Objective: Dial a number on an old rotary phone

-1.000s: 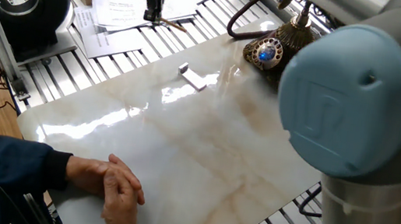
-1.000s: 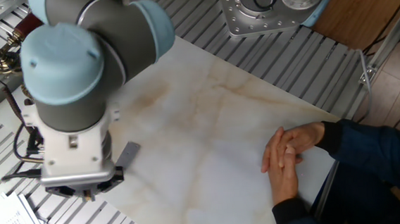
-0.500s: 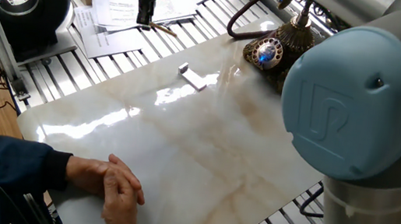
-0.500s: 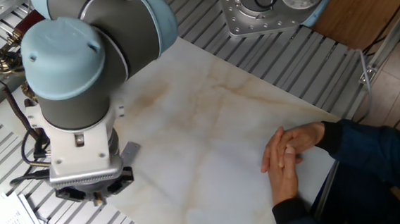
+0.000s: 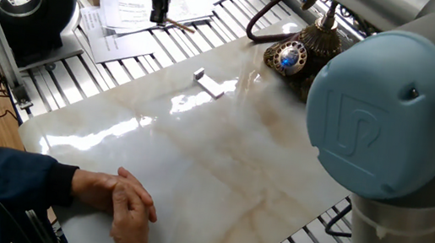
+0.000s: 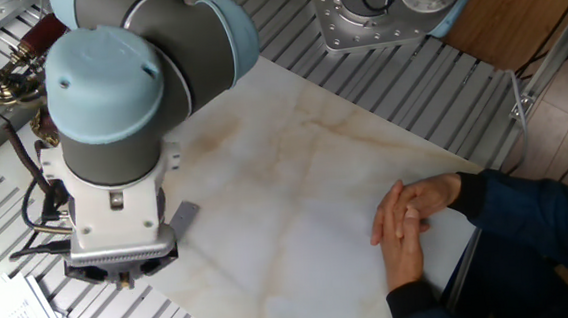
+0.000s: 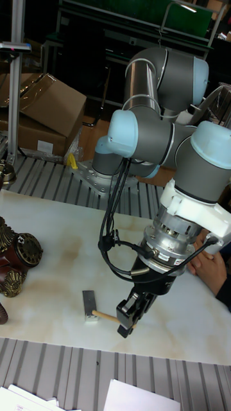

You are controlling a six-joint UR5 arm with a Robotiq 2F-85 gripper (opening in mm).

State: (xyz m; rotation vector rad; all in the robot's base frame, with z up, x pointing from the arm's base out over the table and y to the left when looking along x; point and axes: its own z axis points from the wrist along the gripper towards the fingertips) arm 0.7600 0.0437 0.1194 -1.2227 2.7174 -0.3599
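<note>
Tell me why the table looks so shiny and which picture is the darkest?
In one fixed view, lamps glare as white streaks on the glossy marble tabletop, near the small gray block and rotary phone. In the other fixed view the light is soft, with hardly any glare. The tall fixed view is darkest, its background dim behind the end effector, which pinches a wooden stick.
</note>
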